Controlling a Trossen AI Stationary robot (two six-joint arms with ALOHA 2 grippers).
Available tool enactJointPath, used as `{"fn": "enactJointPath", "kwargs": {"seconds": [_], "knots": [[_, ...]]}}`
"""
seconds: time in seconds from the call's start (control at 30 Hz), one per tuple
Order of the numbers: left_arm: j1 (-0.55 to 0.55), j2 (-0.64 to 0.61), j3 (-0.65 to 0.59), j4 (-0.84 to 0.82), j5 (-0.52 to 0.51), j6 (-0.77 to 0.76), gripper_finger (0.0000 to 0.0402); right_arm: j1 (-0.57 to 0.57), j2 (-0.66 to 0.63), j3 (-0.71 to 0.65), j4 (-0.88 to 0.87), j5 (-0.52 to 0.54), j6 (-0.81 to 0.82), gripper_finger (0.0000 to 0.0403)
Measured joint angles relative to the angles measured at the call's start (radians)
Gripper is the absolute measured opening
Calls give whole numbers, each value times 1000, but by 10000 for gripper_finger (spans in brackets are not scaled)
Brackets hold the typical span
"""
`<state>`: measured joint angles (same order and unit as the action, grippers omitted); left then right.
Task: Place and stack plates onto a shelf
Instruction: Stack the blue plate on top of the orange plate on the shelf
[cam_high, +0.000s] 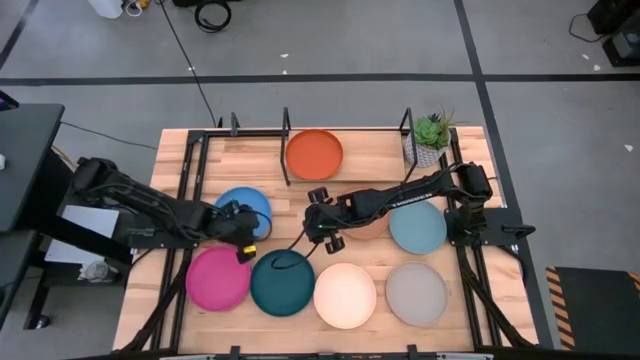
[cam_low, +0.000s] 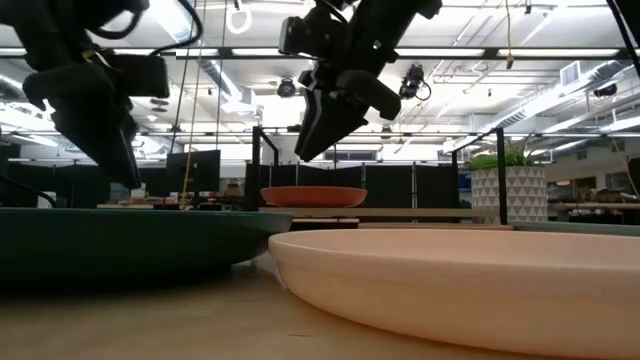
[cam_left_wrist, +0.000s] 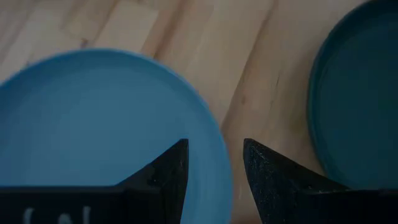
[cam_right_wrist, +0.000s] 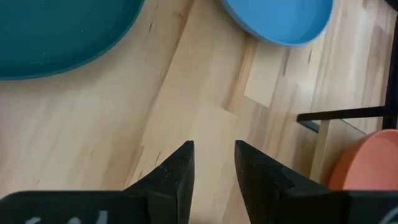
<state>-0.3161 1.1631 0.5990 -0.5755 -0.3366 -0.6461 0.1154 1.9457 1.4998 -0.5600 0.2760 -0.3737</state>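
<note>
The orange plate (cam_high: 314, 153) (cam_low: 313, 195) lies flat on the shelf (cam_high: 286, 150) at the table's far side. On the table lie the blue (cam_high: 250, 203), magenta (cam_high: 218, 277), dark teal (cam_high: 282, 283), cream (cam_high: 345, 295), grey (cam_high: 417, 292) and light blue (cam_high: 417, 227) plates. The tan plate (cam_high: 367, 228) is mostly hidden under my right arm. My left gripper (cam_left_wrist: 214, 171) is open and raised over the blue plate's rim (cam_left_wrist: 217, 155), one finger on either side of it. My right gripper (cam_right_wrist: 214, 165) is open above bare wood between the blue, teal and tan plates.
A small potted plant (cam_high: 432, 135) (cam_low: 510, 185) stands at the shelf's right end. Black rods (cam_right_wrist: 348, 115) of the shelf run along the table's far part. Bare wood (cam_right_wrist: 186, 93) lies between the blue, teal and tan plates. A cable crosses the teal plate.
</note>
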Motion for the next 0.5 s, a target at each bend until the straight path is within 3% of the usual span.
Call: {"fn": "enactJointPath", "kwargs": {"seconds": [0.27, 0.5], "knots": [[12, 186, 58, -10, 43, 0, 160, 2, 0, 0, -19, -15, 16, 121], [56, 264, 59, -36, 46, 1, 156, 3, 0, 0, -17, -38, 16, 121]]}}
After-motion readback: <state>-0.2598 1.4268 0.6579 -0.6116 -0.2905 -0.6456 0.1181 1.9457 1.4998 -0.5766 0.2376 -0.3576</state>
